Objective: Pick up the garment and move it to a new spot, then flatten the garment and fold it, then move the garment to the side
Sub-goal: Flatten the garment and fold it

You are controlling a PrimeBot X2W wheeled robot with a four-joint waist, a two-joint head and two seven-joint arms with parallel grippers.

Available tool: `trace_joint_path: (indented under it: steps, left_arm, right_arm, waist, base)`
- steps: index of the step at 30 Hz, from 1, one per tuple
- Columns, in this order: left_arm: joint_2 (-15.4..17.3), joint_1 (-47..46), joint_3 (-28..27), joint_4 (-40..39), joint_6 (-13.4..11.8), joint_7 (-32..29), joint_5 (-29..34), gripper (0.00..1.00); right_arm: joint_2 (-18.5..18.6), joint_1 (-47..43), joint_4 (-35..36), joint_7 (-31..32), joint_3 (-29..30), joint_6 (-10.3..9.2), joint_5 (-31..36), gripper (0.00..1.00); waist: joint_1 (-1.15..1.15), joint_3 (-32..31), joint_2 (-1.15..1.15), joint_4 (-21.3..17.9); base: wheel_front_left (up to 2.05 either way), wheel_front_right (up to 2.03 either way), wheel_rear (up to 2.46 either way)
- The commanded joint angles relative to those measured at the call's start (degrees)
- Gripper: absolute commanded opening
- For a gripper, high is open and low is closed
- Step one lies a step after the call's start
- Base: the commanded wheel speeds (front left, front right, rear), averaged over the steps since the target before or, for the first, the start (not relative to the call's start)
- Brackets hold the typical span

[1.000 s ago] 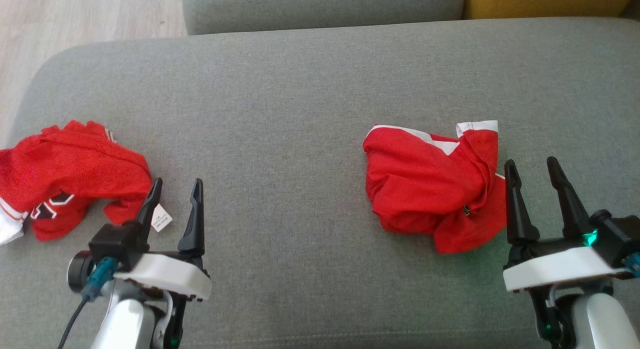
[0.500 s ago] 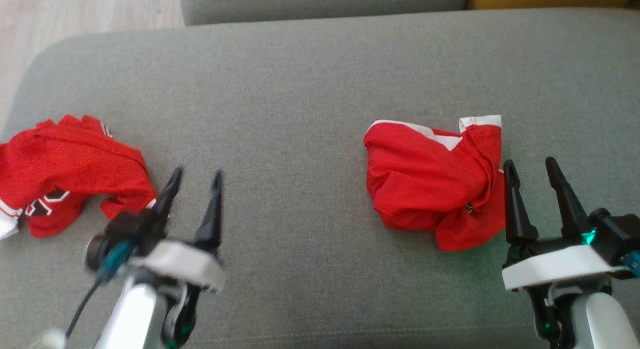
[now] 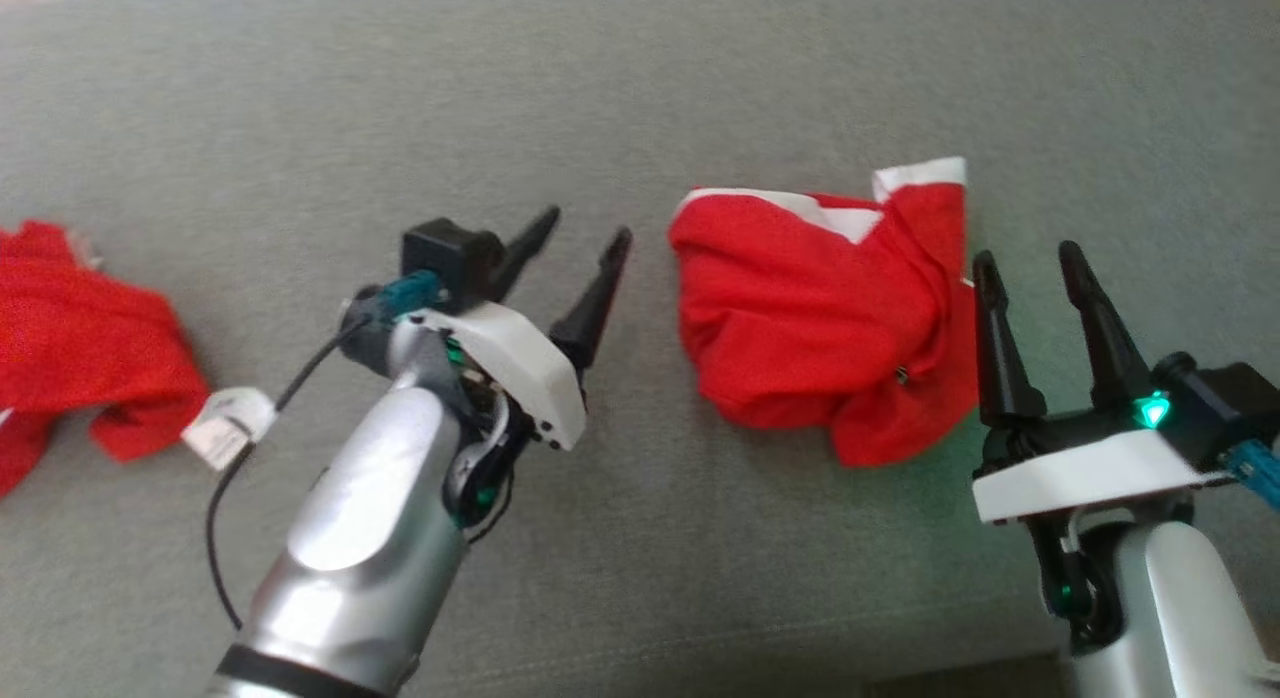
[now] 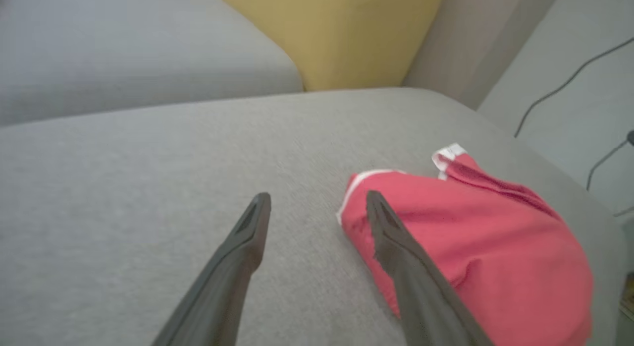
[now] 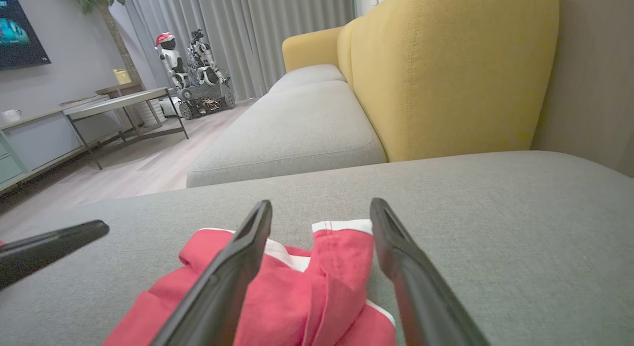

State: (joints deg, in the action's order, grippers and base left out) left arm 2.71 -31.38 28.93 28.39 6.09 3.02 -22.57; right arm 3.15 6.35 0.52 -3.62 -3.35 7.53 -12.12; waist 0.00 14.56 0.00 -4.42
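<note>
Adjoining the garment point(image 3: 90, 343): bare grey cushion point(image 3: 250, 108)

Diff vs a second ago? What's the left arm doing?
The left gripper swung right and forward, away from the tagged T-shirt toward the smaller red garment. It is open and took hold of nothing. The head view itself also shifted. Unchanged: the right gripper is open beside the smaller red garment, and both garments lie crumpled on the grey cushion.
</note>
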Motion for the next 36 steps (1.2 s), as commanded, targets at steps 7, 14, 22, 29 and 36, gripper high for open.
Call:
trace_joint_path:
  steps: [7, 14, 22, 29, 36]
  left_arm:
    - [0.19, -5.95, 6.45, 5.87, 0.85, -0.61, -7.79, 1.00]
    - [0.18, -8.31, 12.37, 10.12, 0.98, -0.96, -14.14, 1.00]
    - [0.18, -11.53, 15.56, 13.72, -0.69, 2.78, -15.13, 0.00]
    - [2.97, -15.22, 16.15, 11.09, -6.12, 9.65, -8.56, 0.00]
    - [9.57, -14.76, 16.70, -1.90, -14.24, 11.64, 0.06, 0.00]
  right_arm:
    - [-0.01, 2.28, -0.03, -1.35, -1.55, -0.04, -1.14, 1.00]
    - [-0.10, 2.65, -0.87, -1.64, -1.95, -0.04, -1.76, 1.00]
    - [-0.18, 2.65, -1.54, -2.08, -1.73, -0.04, -2.78, 1.00]
    - [-0.22, 1.90, -1.87, -1.99, -0.68, -0.04, -3.11, 1.00]
    - [-0.25, 1.01, -1.57, -1.48, 0.22, -0.04, -3.39, 1.00]
  waist:
    - [0.00, 1.75, 0.00, -3.88]
    - [0.00, 1.91, 0.00, -4.97]
    - [0.00, 1.64, 0.00, -5.15]
    - [0.00, 0.57, 0.00, -3.70]
    - [0.00, -0.63, 0.00, -1.20]
  base:
    - [0.00, 0.00, 0.00]
    - [0.00, 0.00, 0.00]
    - [0.00, 0.00, 0.00]
    - [0.00, 0.00, 0.00]
    - [0.00, 0.00, 0.00]
